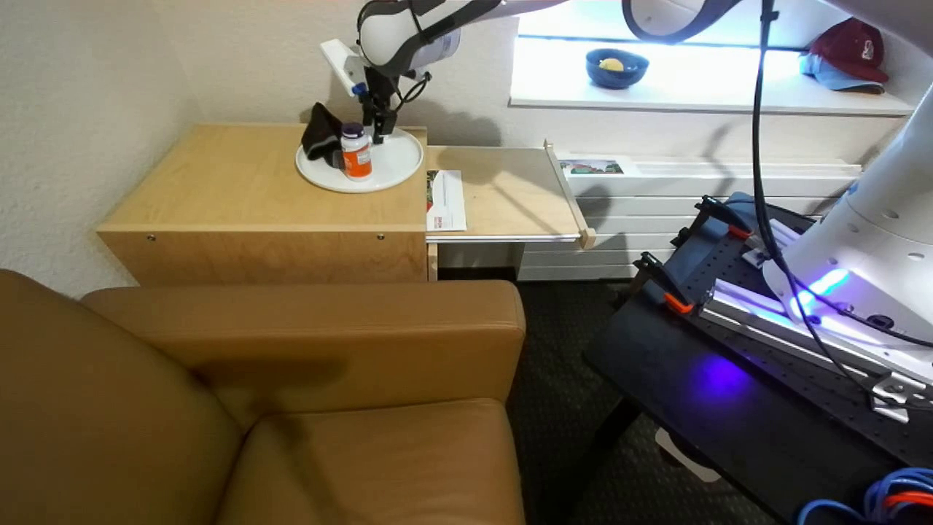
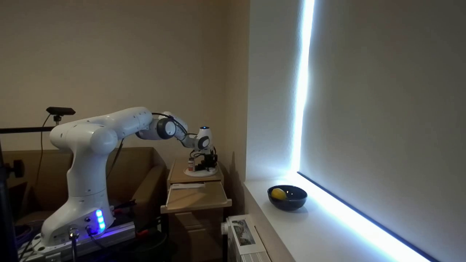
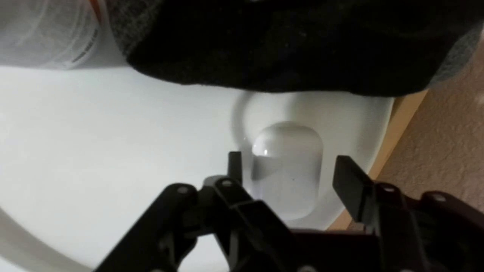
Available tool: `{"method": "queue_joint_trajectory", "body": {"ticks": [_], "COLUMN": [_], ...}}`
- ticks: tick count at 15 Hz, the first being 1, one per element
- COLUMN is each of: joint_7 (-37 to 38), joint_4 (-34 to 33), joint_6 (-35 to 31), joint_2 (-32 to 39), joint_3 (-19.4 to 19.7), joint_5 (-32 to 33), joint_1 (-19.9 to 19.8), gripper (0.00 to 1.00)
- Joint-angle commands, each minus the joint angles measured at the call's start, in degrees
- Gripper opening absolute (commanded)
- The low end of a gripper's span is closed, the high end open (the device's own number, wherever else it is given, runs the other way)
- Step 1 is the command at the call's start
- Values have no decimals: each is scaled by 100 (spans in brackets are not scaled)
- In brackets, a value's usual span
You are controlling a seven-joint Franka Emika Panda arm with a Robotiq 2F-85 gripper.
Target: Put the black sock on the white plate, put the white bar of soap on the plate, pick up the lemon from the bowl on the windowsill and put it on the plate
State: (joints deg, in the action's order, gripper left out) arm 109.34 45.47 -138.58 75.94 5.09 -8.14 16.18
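Note:
The white bar of soap (image 3: 285,181) lies on the white plate (image 3: 132,143) near its rim. My gripper (image 3: 289,166) is open around it in the wrist view, a finger on each side and a visible gap to both. In an exterior view the gripper (image 1: 380,133) is low over the plate (image 1: 399,162). The black sock (image 1: 319,135) sits on the plate's edge, across the top of the wrist view. On the bright windowsill (image 1: 700,87), the lemon (image 1: 611,65) rests inside the blue bowl (image 1: 619,82). Both exterior views show that lemon (image 2: 279,194) in the bowl.
A bottle (image 1: 357,157) with a purple cap and orange label stands on the plate beside the sock. Paper (image 1: 446,200) lies on the pulled-out shelf (image 1: 510,189). A maroon cap (image 1: 849,51) sits at the sill's far end. A wall rises close behind the wooden cabinet (image 1: 240,182).

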Motion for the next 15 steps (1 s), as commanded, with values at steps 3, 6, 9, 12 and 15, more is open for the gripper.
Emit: {"method": "queue_joint_trajectory", "body": {"ticks": [3, 6, 9, 12, 15], "joint_7": [-138, -468, -1272, -1836, -2154], "joint_4": [-245, 144, 736, 1389, 2092], "joint_6": [1019, 1860, 2784, 3610, 4127], "joint_2": [-227, -796, -1511, -2141, -2660], "joint_3": [-129, -106, -210, -140, -11], "joint_5": [-41, 5, -85, -39, 47], "joint_1": [-229, -322, -548, -721, -841], "gripper": [100, 100, 100, 100, 100]}}
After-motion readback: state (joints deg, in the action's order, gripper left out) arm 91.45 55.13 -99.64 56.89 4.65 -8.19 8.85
